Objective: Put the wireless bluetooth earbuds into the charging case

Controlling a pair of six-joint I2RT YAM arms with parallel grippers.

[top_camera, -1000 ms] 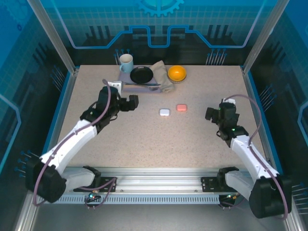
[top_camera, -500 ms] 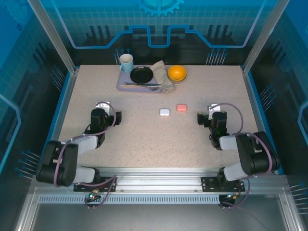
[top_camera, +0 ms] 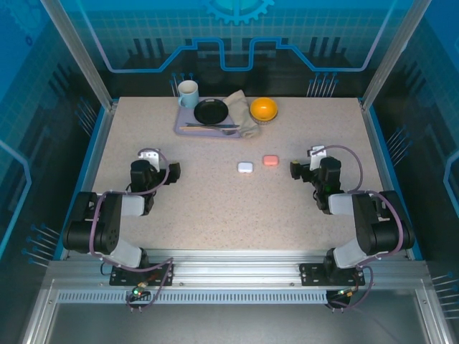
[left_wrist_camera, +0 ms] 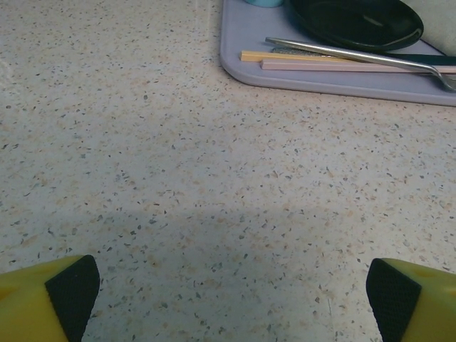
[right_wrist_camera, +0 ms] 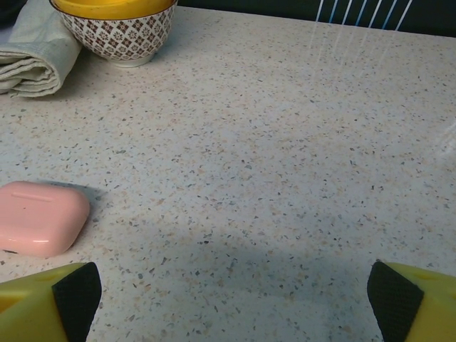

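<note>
Two small rounded charging cases lie shut mid-table: a white case (top_camera: 245,167) and a salmon-pink case (top_camera: 270,160). The pink case (right_wrist_camera: 39,217) also lies at the left of the right wrist view. The earbuds are out of view. My left gripper (top_camera: 174,172) sits low over the table, left of the cases, open, with bare tabletop between its fingers (left_wrist_camera: 231,292). To the right of the pink case, my right gripper (top_camera: 294,170) is also open and holds nothing (right_wrist_camera: 235,296). Both arms are folded back close to their bases.
At the back stands a lavender tray (top_camera: 183,123) (left_wrist_camera: 249,35) with a black plate (top_camera: 211,111), chopsticks and a spoon. A mug (top_camera: 188,93) stands at its left corner, a folded cloth (top_camera: 244,115) and a yellow bowl (top_camera: 263,109) to its right.
Both arms have drawn back and folded down toward their bases. The left gripper left the tray's edge and moved down-left; the right gripper shifted slightly left. The cases have not moved.
</note>
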